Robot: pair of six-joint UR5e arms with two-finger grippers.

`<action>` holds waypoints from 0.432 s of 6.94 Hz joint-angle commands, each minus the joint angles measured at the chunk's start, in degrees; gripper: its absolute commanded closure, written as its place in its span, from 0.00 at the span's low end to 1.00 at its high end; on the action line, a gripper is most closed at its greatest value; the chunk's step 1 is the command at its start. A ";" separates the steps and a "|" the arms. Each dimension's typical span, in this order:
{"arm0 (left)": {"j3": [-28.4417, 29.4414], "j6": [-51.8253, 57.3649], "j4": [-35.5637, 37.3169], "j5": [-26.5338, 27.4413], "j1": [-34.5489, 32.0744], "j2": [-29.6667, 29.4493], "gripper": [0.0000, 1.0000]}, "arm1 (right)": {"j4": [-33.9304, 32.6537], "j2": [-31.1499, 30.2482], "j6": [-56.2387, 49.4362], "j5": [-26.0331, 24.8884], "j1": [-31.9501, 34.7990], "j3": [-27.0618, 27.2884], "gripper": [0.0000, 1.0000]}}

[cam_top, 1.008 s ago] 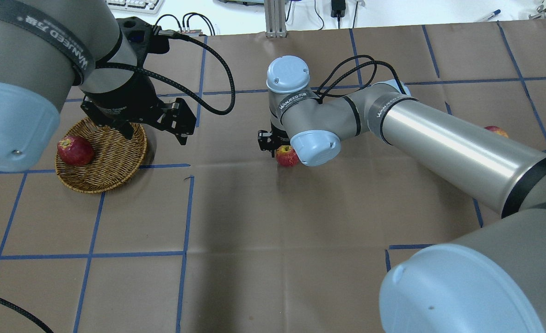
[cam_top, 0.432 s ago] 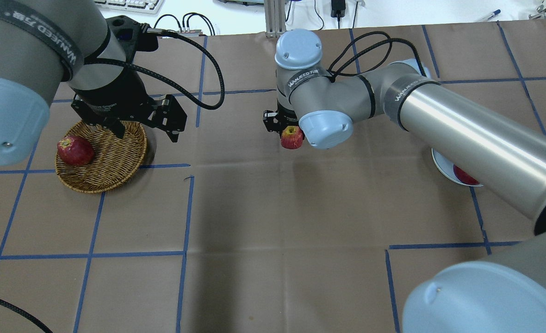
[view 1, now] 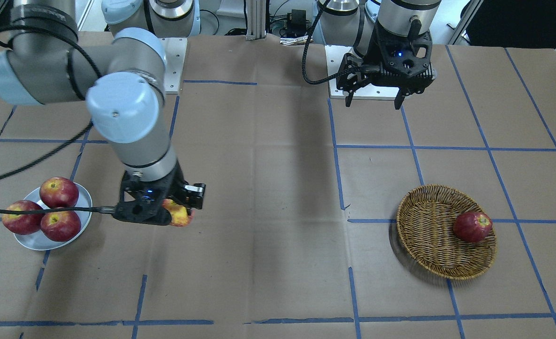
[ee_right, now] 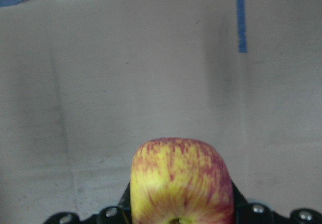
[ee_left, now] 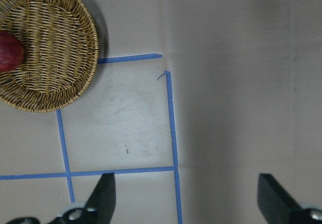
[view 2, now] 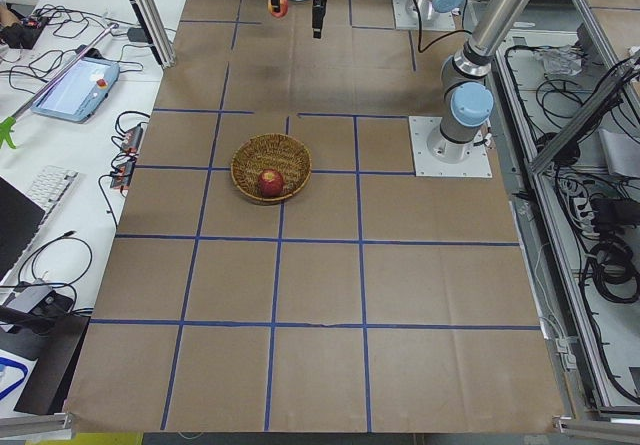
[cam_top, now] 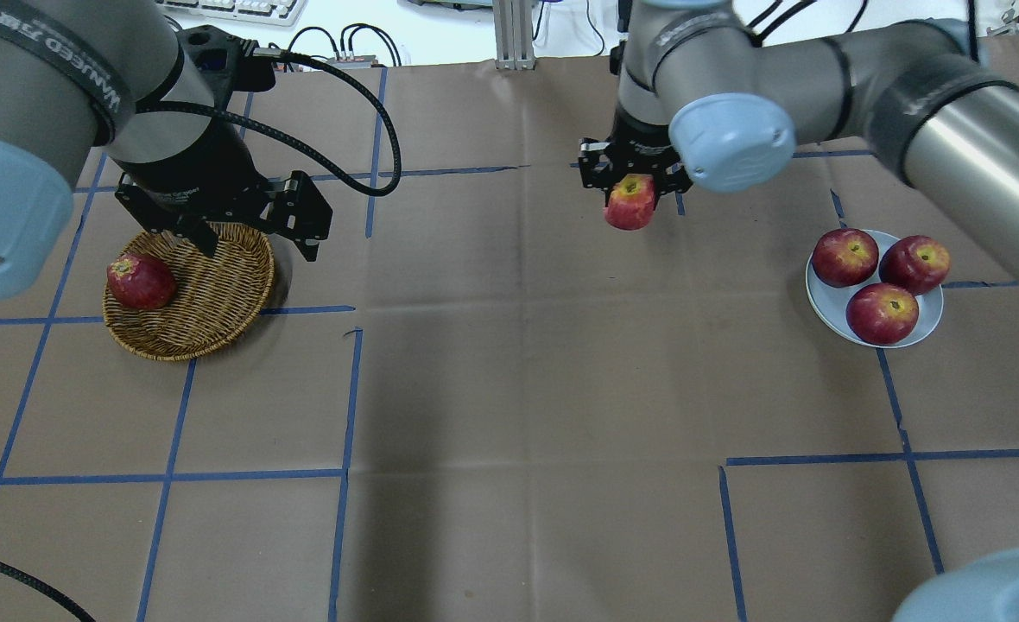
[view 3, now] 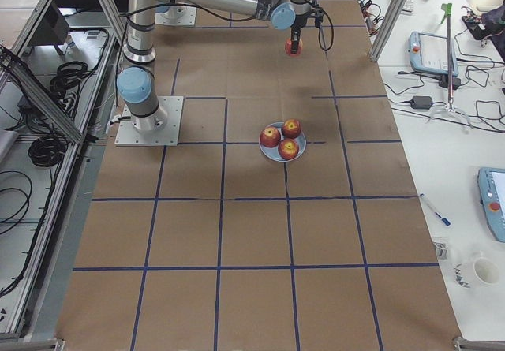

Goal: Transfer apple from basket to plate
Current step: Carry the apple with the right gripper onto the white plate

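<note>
Overhead exterior gives me 5 apples. 1 yellow-streaked apple (cam_top: 631,203) is clamped in my right gripper (cam_top: 635,186), raised off the table and nearer the plate (cam_top: 825,302) than the basket (cam_top: 216,294). 3 red apples (cam_top: 882,313) sit on the 1 plate, and 1 dark apple (cam_top: 139,281) lies in the 1 basket. My left gripper (cam_top: 259,250) hangs above the table near the basket, spread wide and holding nothing.
</note>
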 commanded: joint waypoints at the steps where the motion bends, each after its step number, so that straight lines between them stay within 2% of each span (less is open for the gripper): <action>1: -0.03 0.07 -0.04 0.05 0.16 0.03 0.00 | 3.79 -2.65 -17.35 -2.61 -12.42 1.62 0.56; 3: -0.03 0.07 -0.13 -0.04 0.16 0.03 0.00 | 3.79 -2.83 -33.10 -3.60 -22.54 1.98 0.56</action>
